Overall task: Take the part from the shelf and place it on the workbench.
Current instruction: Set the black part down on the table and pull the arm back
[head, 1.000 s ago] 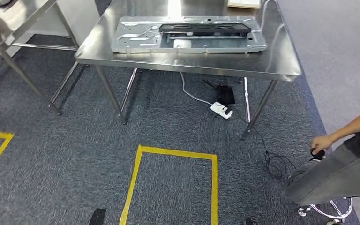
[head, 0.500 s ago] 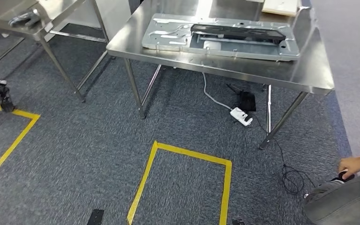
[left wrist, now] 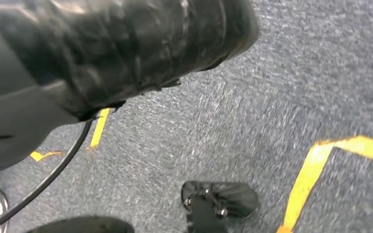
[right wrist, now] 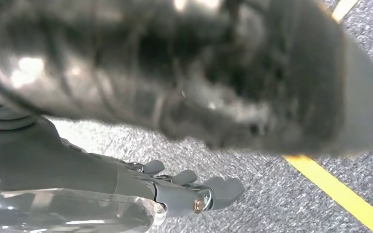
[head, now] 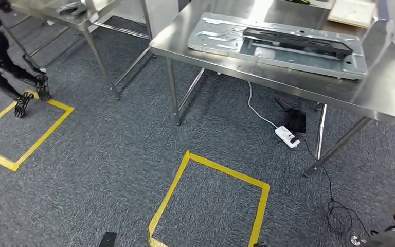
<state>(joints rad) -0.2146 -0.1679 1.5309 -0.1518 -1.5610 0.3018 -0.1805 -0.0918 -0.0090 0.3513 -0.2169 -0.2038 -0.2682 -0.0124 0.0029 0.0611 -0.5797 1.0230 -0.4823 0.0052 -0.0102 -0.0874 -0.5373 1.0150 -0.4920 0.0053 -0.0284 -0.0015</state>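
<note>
Grey carpet [head: 108, 154] runs underfoot, marked with two yellow tape squares: one [head: 211, 206] nearest, one [head: 23, 128] off to its left. Beyond the near square stands one steel workbench [head: 380, 98], with open floor before it; a power strip [head: 287, 136] lies under it. On top rests one metal tray [head: 288, 51] with one black part [head: 298, 42] lying in it. Right hand [right wrist: 184, 191] hangs released, fingers apart. Left hand: cannot tell.
</note>
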